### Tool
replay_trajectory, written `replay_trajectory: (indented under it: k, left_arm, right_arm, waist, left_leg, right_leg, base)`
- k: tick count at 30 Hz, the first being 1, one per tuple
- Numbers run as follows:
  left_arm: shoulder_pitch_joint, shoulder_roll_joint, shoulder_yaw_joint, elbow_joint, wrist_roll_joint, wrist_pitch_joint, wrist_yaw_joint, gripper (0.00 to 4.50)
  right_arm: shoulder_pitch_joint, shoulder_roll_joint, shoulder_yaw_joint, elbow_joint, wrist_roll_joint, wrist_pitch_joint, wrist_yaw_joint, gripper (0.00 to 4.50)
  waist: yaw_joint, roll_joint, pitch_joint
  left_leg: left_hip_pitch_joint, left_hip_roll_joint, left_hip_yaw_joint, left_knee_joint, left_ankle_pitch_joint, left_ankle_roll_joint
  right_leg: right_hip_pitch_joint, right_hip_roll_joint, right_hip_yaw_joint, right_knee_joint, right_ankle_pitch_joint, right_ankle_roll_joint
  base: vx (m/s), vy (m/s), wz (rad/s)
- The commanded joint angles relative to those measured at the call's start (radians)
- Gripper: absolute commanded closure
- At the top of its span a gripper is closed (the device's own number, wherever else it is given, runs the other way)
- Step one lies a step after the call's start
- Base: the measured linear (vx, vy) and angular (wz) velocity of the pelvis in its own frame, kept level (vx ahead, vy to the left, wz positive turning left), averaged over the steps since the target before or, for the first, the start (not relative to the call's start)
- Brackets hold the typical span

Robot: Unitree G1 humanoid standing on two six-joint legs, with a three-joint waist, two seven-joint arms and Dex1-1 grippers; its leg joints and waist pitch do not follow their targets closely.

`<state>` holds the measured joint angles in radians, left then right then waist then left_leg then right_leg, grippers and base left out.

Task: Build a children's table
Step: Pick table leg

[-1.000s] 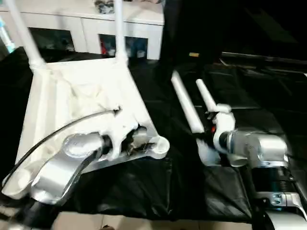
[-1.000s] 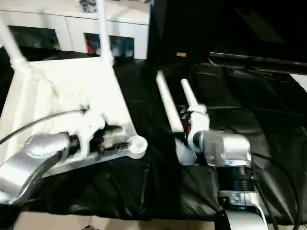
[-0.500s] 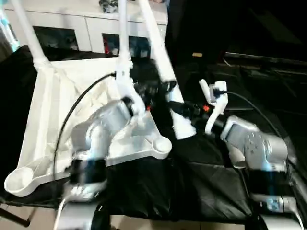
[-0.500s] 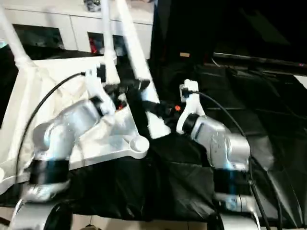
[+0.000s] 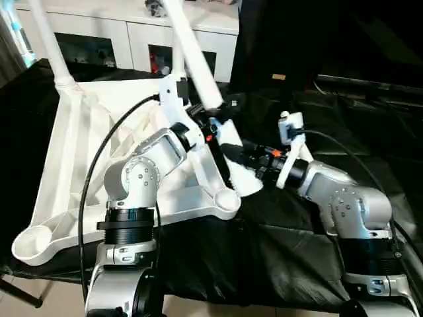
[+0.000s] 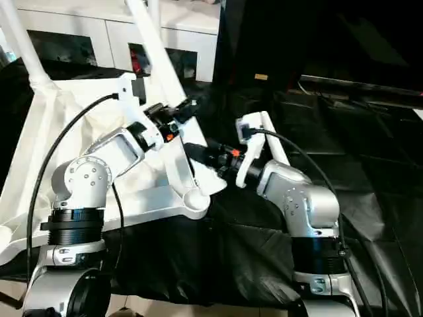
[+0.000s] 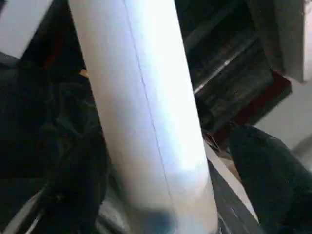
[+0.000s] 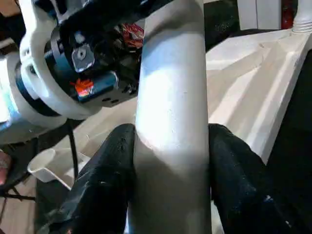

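Note:
The white tabletop (image 5: 79, 165) lies upside down on the black cloth, with a leg (image 6: 16, 39) upright in its far left socket and another at the far right corner. My right gripper (image 5: 246, 158) is shut on the thick lower end of a third leg (image 5: 198, 66), its black fingers (image 8: 109, 161) pressed on both sides. That leg tilts up and away over the near right corner socket (image 5: 227, 201). My left gripper (image 5: 218, 122) stands open around the same leg higher up, one finger (image 7: 78, 180) beside it. A further leg (image 6: 274, 142) lies behind my right arm.
A white cabinet (image 5: 132, 33) with glass doors stands right behind the work table. The black cloth (image 5: 277, 264) hangs over the table's front edge, with pale floor below. My left arm's black cable (image 5: 92, 178) loops over the tabletop.
My right gripper has lifted the leg off the cloth and tilted it up over the tabletop's near right corner. My left gripper left the tabletop's near edge, rose to the leg and opened wider.

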<state>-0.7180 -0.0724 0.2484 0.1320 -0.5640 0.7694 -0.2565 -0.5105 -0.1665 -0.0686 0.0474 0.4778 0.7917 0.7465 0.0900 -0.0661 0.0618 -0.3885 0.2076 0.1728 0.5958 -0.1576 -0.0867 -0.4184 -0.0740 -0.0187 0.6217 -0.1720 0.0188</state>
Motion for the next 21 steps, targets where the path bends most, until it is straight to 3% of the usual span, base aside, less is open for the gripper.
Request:
replay_trajectory:
  k: [1, 13, 17, 21]
  left_arm:
    - [-0.026, -0.005, 0.004, 0.016, 0.000, 0.001, 0.031, 0.81]
    - [-0.033, -0.010, 0.012, 0.026, -0.009, -0.002, 0.068, 2.00]
    - [-0.033, -0.012, 0.013, 0.016, -0.014, -0.002, 0.069, 2.15]
    - [-0.036, -0.007, 0.002, 0.012, -0.021, 0.002, 0.053, 2.42]
  right_arm:
    - [-0.011, -0.006, 0.003, -0.004, -0.006, -0.026, -0.011, 2.62]
    - [-0.020, -0.006, 0.022, 0.010, -0.012, -0.049, -0.031, 2.62]
    - [-0.022, -0.005, 0.025, 0.007, -0.010, -0.048, -0.033, 2.62]
    - [-0.027, -0.005, 0.029, 0.009, -0.011, -0.051, -0.037, 2.62]
  waist:
    - [0.002, -0.004, -0.076]
    - [0.001, -0.006, -0.077]
    - [0.000, -0.002, -0.078]
    - [0.000, -0.005, -0.078]
  left_leg:
    - [0.015, 0.005, 0.005, -0.065, -0.182, -0.006]
    - [0.015, 0.004, 0.006, -0.064, -0.164, 0.000]
    - [0.016, 0.005, 0.005, -0.064, -0.159, -0.002]
    - [0.016, 0.005, 0.006, -0.063, -0.161, 0.001]
  right_leg:
    - [0.051, -0.036, 0.016, -0.079, -0.235, -0.132]
    - [0.054, -0.035, 0.016, -0.076, -0.178, -0.147]
    - [0.055, -0.036, 0.016, -0.074, -0.163, -0.155]
    - [0.055, -0.035, 0.016, -0.074, -0.157, -0.159]
  base:
    - [0.000, 0.000, 0.00]
    - [0.000, 0.000, 0.00]
    - [0.000, 0.000, 0.00]
    - [0.000, 0.000, 0.00]
